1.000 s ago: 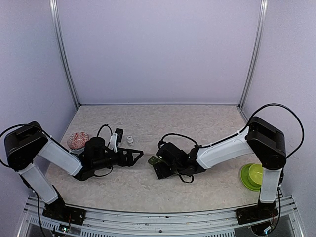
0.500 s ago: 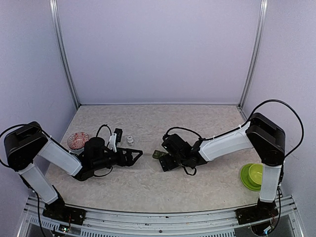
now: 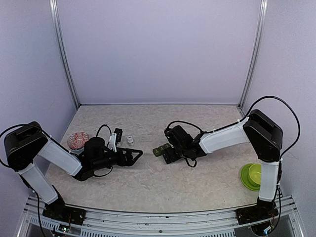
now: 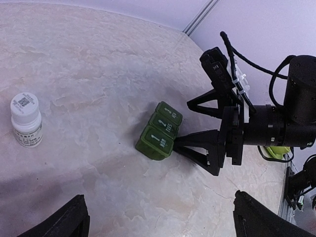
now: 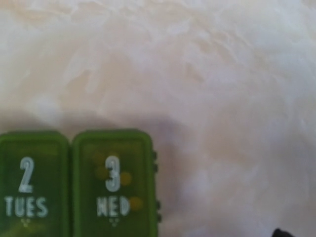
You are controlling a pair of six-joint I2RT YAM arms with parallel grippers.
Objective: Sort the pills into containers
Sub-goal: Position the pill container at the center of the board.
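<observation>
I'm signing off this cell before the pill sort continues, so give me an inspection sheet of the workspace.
Surface: pale marbled table.
Job's things: green pill organizer, lids shut, centre; white pill bottle upright; pink bowl left; green bowl right.
Clutter: nothing seen.
Grippers: left gripper open, empty; right gripper open, beside organizer.
Cables: black cables loop off both arms.
Surroundings: lilac walls, metal posts.

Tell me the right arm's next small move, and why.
Probably ease the right gripper a little forward so that it straddles the green pill box. Its jaws stand wide open and hold nothing, with the tips right at the box's edge. The box looks shut, so it likely needs gripping before anything else.
</observation>
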